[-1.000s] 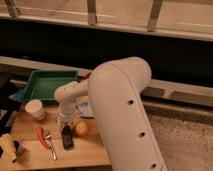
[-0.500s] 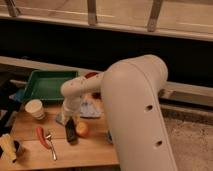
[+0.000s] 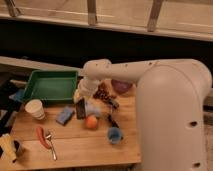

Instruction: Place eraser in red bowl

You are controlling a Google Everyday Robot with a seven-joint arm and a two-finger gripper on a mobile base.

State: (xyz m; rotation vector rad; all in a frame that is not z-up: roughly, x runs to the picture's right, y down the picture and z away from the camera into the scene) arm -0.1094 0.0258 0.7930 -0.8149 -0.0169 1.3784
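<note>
The eraser (image 3: 80, 109) is a dark narrow block, held nearly upright just above the wooden table (image 3: 85, 147). My gripper (image 3: 83, 101) hangs from the white arm (image 3: 150, 90) and is shut on the eraser's top end. The orange is a small orange-red round thing on the table, just right of and below the eraser, very close to it.
A green tray (image 3: 50, 85) stands at the back left. A white cup (image 3: 35, 108) and a blue-grey sponge block (image 3: 65, 115) lie left of the eraser. A small blue cup (image 3: 114, 135), the red bowl (image 3: 121, 86), a spoon (image 3: 51, 145) and a red sausage (image 3: 41, 136) are also on the table.
The eraser lay flat on the table left of the orange; now it is lifted, tilted upright and carried up and right. The arm has swung right with it.
</note>
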